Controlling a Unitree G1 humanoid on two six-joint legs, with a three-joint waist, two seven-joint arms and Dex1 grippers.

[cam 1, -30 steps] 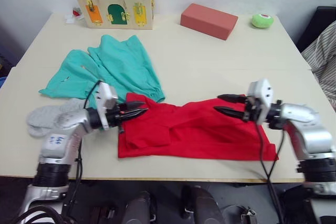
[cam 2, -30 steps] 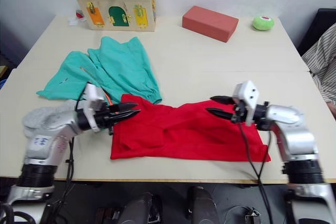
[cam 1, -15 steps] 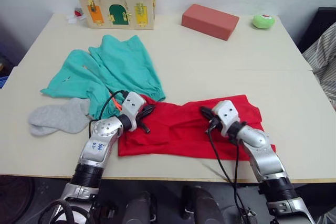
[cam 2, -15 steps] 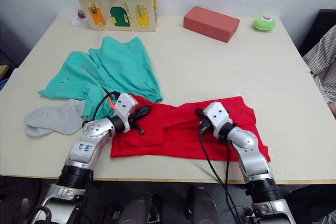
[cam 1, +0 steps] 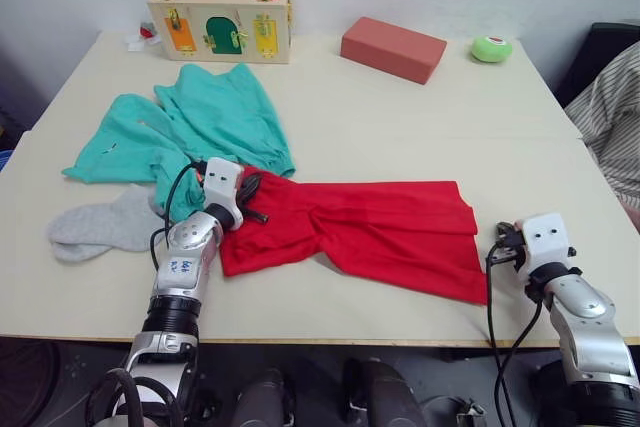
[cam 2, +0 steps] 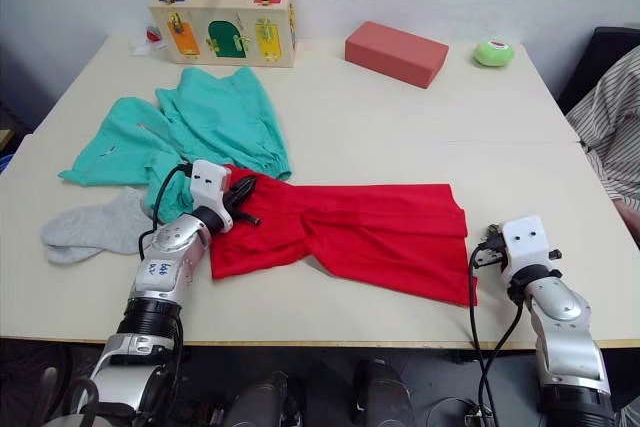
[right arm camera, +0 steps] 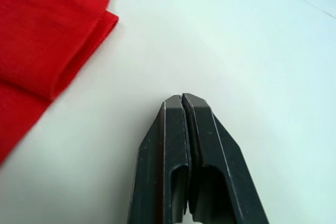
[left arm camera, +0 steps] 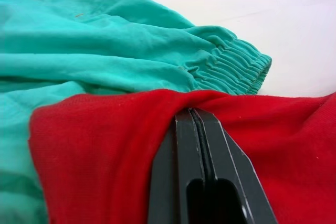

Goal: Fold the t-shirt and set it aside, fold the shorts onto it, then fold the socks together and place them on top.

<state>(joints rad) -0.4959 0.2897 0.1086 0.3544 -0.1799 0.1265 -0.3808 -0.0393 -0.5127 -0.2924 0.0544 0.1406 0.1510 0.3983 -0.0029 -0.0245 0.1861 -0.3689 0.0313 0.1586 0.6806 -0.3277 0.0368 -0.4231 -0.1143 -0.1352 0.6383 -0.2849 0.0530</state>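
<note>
Two grippers, only one doing anything useful: the left gripper (left arm camera: 195, 116) is clamped on the t-shirt (cam 1: 380, 232) at its end beside the shorts (cam 1: 190, 132). The shirt's long axis runs across the bench toward the right gripper (right arm camera: 182, 100), pinched closed on nothing, just beside the far hem.

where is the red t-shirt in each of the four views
Left eye view: the t-shirt lies across the near middle of the table.
Right eye view: same spot, t-shirt.
Left wrist view: red cloth pinched in the left end effector, in front of the shorts.
Right wrist view: one hemmed corner, apart from the right end effector.
Shared landmark: the shorts' gathered waistband.
</note>
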